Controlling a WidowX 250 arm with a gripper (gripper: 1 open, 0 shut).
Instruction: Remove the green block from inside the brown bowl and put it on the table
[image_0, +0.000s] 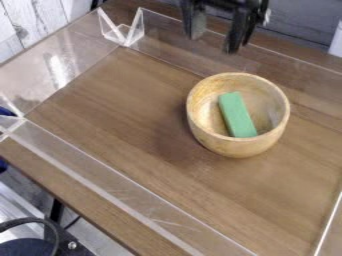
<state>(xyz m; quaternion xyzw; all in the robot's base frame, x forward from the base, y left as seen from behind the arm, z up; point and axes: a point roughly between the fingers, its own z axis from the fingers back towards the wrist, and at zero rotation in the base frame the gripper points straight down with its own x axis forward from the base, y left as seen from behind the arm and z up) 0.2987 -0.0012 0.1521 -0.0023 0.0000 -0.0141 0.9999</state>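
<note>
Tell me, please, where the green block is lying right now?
The green block lies inside the brown bowl, right of centre on the table, with the open gripper above and behind it, near the top edge.

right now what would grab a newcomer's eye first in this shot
The bright green block lying inside the brown bowl, right of centre on the table, stands out most. Above it, at the top edge, the dark hand hangs open and empty, well clear of the bowl.
</note>
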